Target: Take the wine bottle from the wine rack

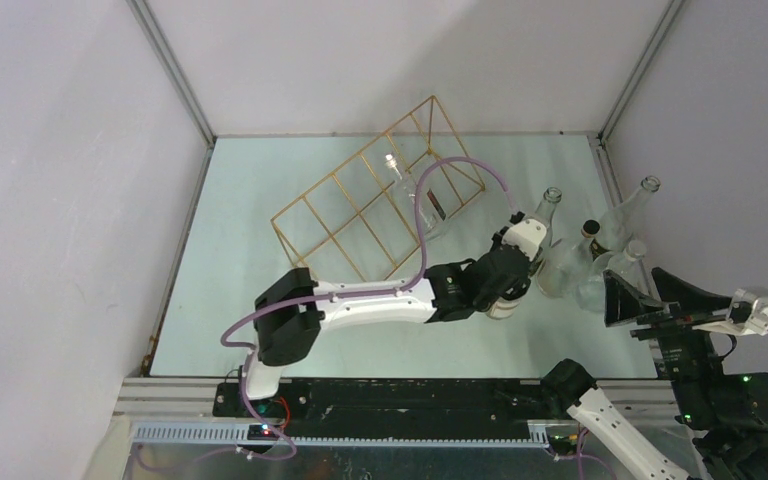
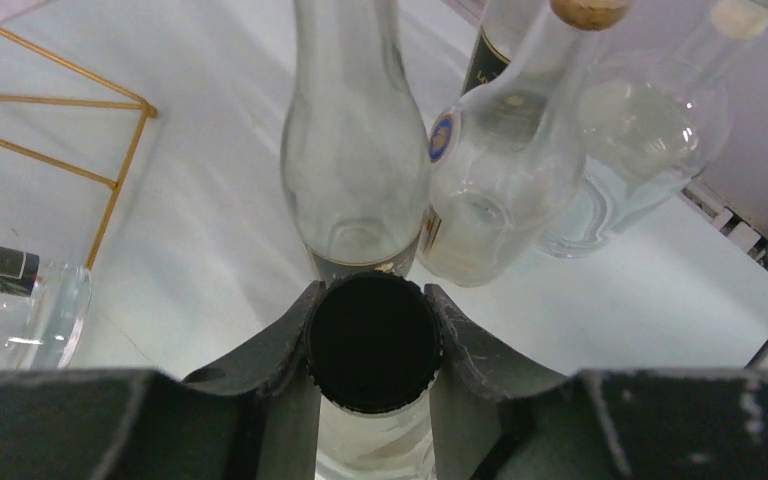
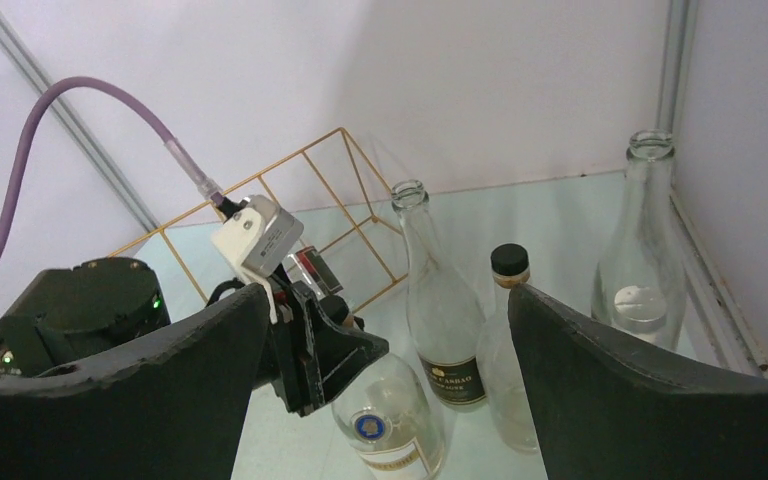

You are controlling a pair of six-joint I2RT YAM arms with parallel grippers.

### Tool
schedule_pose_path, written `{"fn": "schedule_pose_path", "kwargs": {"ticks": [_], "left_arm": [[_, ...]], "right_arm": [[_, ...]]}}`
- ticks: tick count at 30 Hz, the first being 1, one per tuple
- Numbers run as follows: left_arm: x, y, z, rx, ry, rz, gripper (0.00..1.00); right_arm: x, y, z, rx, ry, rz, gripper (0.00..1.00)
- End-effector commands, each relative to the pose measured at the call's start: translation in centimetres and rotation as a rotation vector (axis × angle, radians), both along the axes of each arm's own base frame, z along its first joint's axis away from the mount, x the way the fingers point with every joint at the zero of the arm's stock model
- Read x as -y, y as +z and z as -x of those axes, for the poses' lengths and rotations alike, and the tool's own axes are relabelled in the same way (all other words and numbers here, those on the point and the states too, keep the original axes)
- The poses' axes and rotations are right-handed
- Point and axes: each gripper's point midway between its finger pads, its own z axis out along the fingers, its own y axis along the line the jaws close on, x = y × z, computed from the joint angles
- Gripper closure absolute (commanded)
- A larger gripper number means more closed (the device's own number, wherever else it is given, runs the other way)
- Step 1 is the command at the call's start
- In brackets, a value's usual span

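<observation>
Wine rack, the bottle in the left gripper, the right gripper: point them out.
wine rack (image 1: 361, 209): top external view, middle of its wire grid.
held bottle (image 2: 373, 343): left wrist view, its black cap.
right gripper (image 3: 382, 296): right wrist view, midway between fingertips.

Six wine bottles (image 1: 552, 212), one gold wine rack (image 1: 375, 190); two robot arms (image 1: 370, 300)

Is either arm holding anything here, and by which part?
The left gripper is shut on a clear bottle, its fingers clamped on the black cap. The right gripper is open and holds nothing.
</observation>
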Motion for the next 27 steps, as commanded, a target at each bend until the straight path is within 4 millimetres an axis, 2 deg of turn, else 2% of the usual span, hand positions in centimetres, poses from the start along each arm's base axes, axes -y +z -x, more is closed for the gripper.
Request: {"fn": "schedule_pose_path", "kwargs": {"ticks": [1,13,27], "left_arm": [[2.1,10.9,-0.4,0.135,0.009,0.302,1.0],[4.3,11.5,-1.0,0.23,0.005,0.33,1.0],[5.3,12.4,-1.3,0.276,0.024,0.397,1.0]], "right_arm": [[0.9,0.2,0.3,0.005,-0.031,-0.026,0.08],[1.1,0.2,0.3,0.006,-0.04,-0.024,0.08],[1.2,0.2,0.2,0.008,-0.043,-0.024,0.08]]}}
